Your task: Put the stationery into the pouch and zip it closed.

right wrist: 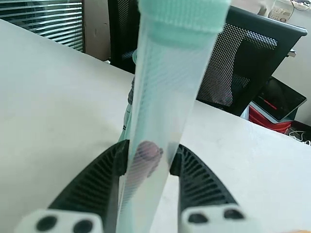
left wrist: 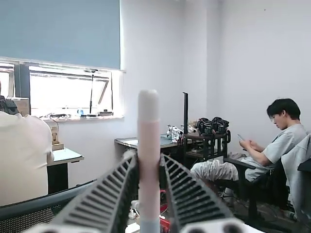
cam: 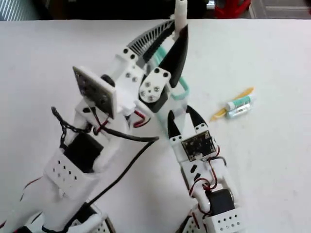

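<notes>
Two arms, one job each. Lowest in the high view, the right end effector (cam: 183, 119) is clamped on the near end of the pouch (cam: 182, 88). Its own wrist view has the see-through, teal-trimmed pouch pinched upright between the black fingers.

Off to the right middle of the frame, well apart from both arms, a small tube (cam: 239, 103) and a yellow stick (cam: 249, 91) lie loose on the table (cam: 272, 160).

Further up, at top centre, the left end effector (cam: 175, 26) is closed on a white pen (cam: 181, 13). The pen's long axis runs roughly along the pouch's, with its tip aimed at the top edge. So the pouch sits back down-frame from the tip, right under the left arm's fingers. My read is the next move hinges on swinging that pen around to face the pouch's mouth, and the left arm is obviously the nearer one.

Annoying part: most of the pouch is hidden under the left arm. I can't tell where the zip is or whether it's open.
</notes>
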`<action>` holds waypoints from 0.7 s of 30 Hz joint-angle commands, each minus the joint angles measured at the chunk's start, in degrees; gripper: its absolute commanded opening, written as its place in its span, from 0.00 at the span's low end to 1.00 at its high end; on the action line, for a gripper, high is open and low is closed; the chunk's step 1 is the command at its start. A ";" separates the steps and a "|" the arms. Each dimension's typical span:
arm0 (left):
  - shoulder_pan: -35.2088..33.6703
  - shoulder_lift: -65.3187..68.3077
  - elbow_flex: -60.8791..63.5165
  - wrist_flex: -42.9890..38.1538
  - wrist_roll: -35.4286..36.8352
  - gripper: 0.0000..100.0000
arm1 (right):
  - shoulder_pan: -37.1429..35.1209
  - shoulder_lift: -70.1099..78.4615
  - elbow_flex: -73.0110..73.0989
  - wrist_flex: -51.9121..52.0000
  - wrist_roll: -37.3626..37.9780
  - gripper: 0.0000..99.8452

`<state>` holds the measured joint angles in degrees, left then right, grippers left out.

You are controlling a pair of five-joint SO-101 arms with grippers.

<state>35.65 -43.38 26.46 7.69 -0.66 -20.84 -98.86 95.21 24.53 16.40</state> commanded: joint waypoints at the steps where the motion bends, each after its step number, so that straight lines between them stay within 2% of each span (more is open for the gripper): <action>1: -0.48 -2.33 0.18 0.18 -0.26 0.02 | -0.04 0.75 0.70 -0.31 0.53 0.02; 8: -0.57 2.77 -0.79 -0.09 -0.44 0.03 | 0.22 0.75 0.70 -0.31 0.53 0.02; 15: -5.05 3.56 -2.37 1.67 -0.09 0.03 | 0.22 0.75 0.62 -0.31 0.53 0.02; 21: -5.05 4.00 -2.29 3.52 4.13 0.03 | 0.22 0.75 0.62 -0.31 0.53 0.02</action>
<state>31.52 -39.43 26.81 11.12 1.27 -20.84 -98.86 95.21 24.53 16.40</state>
